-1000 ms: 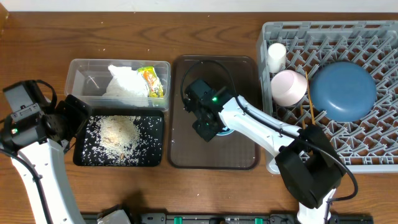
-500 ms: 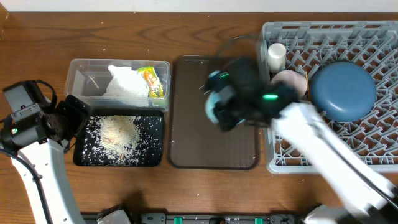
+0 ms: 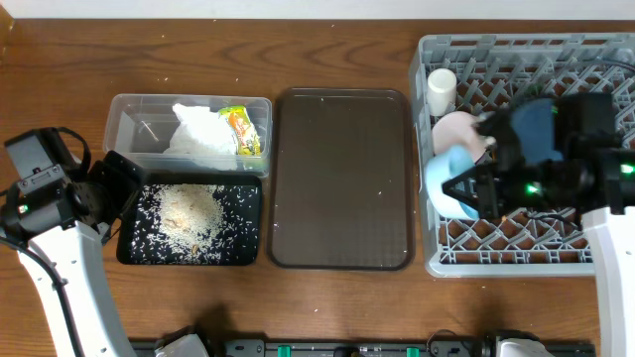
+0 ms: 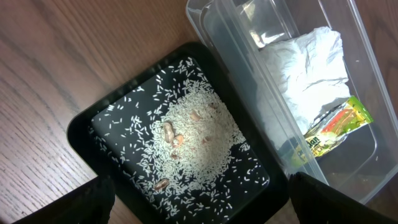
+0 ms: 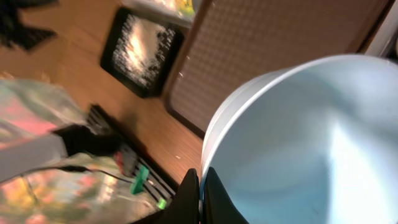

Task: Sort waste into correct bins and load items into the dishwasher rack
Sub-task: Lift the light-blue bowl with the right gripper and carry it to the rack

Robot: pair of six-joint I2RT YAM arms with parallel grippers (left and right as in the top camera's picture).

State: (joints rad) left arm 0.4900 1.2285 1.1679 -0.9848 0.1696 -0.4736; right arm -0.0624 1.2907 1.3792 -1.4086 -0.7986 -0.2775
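Jaws of the right gripper (image 5: 200, 190) are pinched shut on the rim of the light-blue bowl (image 5: 298, 137), apparently with one finger on each side of the wall. The bowl hangs tilted over the near-left part of the dishwasher rack (image 3: 595, 59), just in front of the pale-pink bowl (image 3: 458, 129) and beside the dark-blue plate (image 3: 536, 121).

From where I stand, the angle is what matters. I'd set it on edge between two rows of pegs, in a slot clear of the pale-pink bowl. I'd lower it until the rack bears its weight and only then let go; dropped from height, it could knock its neighbour.

Over on the other side, the left gripper (image 4: 199, 214) has its jaws spread wide, holding nothing, above the rice (image 4: 193, 140) in the black tray (image 3: 253, 198). The napkin (image 3: 198, 129) and wrapper (image 3: 241, 131) lie in the clear tub (image 3: 129, 124).
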